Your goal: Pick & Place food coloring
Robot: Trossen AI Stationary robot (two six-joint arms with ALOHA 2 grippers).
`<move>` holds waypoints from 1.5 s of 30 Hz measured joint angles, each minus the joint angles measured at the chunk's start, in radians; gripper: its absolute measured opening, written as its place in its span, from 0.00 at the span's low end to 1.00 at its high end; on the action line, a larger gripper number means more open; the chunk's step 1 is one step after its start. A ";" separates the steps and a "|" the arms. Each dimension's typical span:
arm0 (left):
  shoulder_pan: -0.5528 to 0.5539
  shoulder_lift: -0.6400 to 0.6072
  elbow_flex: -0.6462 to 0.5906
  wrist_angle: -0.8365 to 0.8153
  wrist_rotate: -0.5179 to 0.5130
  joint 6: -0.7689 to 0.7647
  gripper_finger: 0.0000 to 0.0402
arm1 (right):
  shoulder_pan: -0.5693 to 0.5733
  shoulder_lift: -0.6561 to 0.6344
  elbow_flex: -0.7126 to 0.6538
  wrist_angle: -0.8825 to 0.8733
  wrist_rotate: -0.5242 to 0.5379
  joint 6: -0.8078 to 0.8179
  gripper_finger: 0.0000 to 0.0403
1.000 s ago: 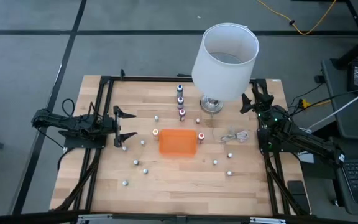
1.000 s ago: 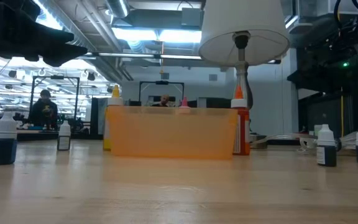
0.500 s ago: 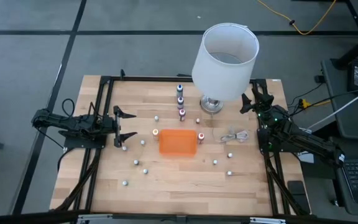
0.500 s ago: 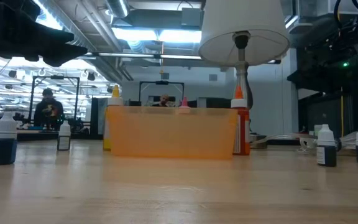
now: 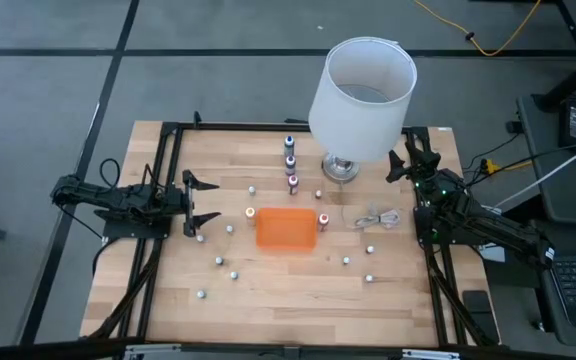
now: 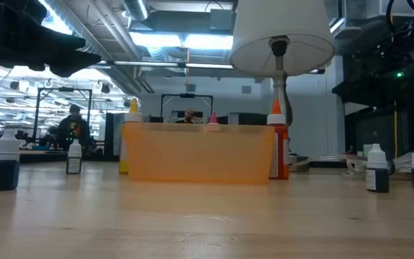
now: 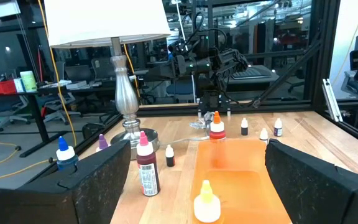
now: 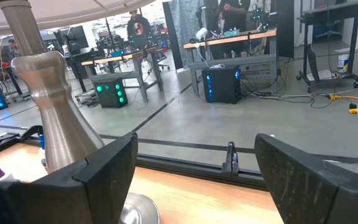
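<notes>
Several tiny food coloring bottles stand upright, scattered over the wooden table. A blue one, a purple one and a pink one stand in a row at the far middle. A red one and a yellow-capped one stand beside the orange tray. My left gripper is open and empty above the table's left side, facing the tray. My right gripper is open and empty at the far right, beside the lamp base.
A table lamp with a white shade stands at the far middle-right on a metal base. A coiled white cable lies right of the tray. A black frame runs round the table. Loose bottles stand on the near half.
Neither arm nor any bottle has moved. In the low view, a person in the room behind the table has walked toward the picture's right.
</notes>
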 joint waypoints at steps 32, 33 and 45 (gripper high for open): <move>0.000 0.000 0.000 0.021 -0.006 0.000 0.90 | 0.000 0.000 0.000 0.000 0.000 0.000 0.80; 0.000 0.000 0.000 0.021 -0.006 0.000 0.90 | 0.000 0.000 0.000 0.000 0.000 0.000 0.80; 0.000 0.000 0.000 0.022 -0.004 -0.034 0.90 | 0.000 0.000 0.000 0.000 0.000 0.000 0.80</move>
